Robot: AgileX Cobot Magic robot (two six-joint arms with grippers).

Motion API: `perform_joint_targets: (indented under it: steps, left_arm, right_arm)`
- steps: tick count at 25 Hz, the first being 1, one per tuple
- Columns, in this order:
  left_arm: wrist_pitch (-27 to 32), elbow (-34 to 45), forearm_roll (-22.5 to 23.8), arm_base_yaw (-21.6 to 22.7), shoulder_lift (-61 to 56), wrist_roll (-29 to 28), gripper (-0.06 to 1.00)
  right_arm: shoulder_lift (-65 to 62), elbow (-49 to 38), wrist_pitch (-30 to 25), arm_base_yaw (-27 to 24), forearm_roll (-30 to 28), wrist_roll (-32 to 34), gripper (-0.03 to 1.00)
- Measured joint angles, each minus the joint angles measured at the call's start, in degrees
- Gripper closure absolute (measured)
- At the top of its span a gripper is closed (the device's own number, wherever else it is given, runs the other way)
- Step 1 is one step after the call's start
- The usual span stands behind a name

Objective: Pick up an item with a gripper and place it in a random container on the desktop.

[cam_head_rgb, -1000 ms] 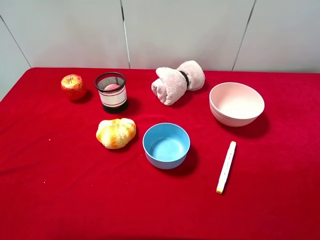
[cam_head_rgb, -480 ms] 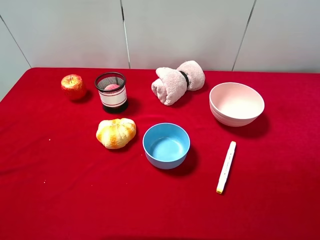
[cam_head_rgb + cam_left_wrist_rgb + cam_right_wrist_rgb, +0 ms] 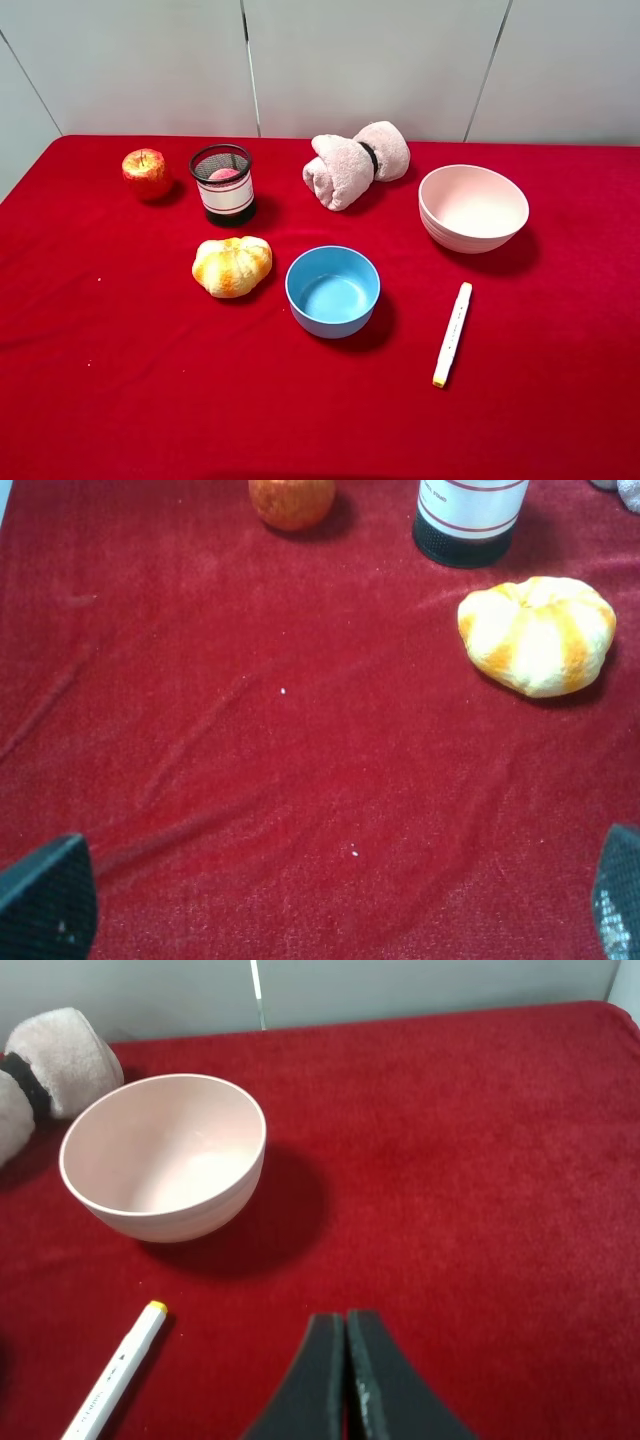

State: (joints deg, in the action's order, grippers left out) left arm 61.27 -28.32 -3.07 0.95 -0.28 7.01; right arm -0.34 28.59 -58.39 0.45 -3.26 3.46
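Note:
The pink-red peach (image 3: 225, 174) lies inside the black wire-mesh cup (image 3: 224, 187) with the white, red-edged band, at the back left of the red table. Only the peach's top shows over the rim. The cup's lower part also shows in the left wrist view (image 3: 470, 515). Neither arm appears in the exterior high view. My left gripper (image 3: 330, 900) is open and empty over bare cloth, well short of the cup. My right gripper (image 3: 346, 1380) is shut and empty, its fingers pressed together, short of the pale pink bowl (image 3: 163, 1156).
A red-yellow apple (image 3: 146, 173) stands left of the cup. A golden bread (image 3: 232, 266) lies in front of the cup, a blue bowl (image 3: 333, 291) to its right. A rolled pink towel (image 3: 355, 163), the pale pink bowl (image 3: 473, 207) and a white marker (image 3: 452, 333) lie to the right.

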Motion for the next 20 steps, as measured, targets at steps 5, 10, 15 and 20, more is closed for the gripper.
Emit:
perform_joint_targets:
  steps: [5,10,15,20]
  left_arm:
    - [0.0,0.0,0.0,0.0,0.0,0.1,-0.05]
    - [0.0,0.0,0.0,0.0,0.0,0.1,-0.05]
    - [0.0,0.0,0.0,0.0,0.0,0.2,-0.05]
    - [0.0,0.0,0.0,0.0,0.0,0.2,-0.05]
  right_arm:
    - [0.0,0.0,0.0,0.0,0.0,0.0,1.0]
    - [0.0,0.0,0.0,0.0,0.0,0.0,1.0]
    - [0.0,0.0,0.0,0.0,0.0,0.0,1.0]
    - [0.0,0.0,0.0,0.0,0.0,0.0,1.0]
